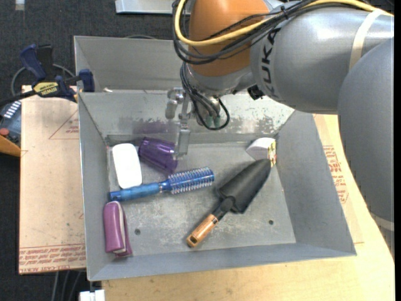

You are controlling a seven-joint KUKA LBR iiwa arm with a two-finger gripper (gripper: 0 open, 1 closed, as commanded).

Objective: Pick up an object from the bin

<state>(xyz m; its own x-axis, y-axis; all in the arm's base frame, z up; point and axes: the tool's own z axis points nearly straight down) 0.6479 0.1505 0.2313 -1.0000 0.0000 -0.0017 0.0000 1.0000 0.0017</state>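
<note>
Bin pick, seen from above: my claw point(181, 144) hung low toward the back of the grey bin point(276, 231), its tip touching or just beside the right edge of a small purple cup point(156, 153) that lay tipped on its side. I could not tell whether the claw was spread or pressed together. The cup was nearest, so I judged it the likely pick. The rest lay flat and loose, as tipped-in things settle: a white bar point(126, 165) just left of the cup, a blue hairbrush point(169, 185) in front, a black trowel point(241, 190) to the right, and a purple case point(115, 227) in the near left corner.
</note>
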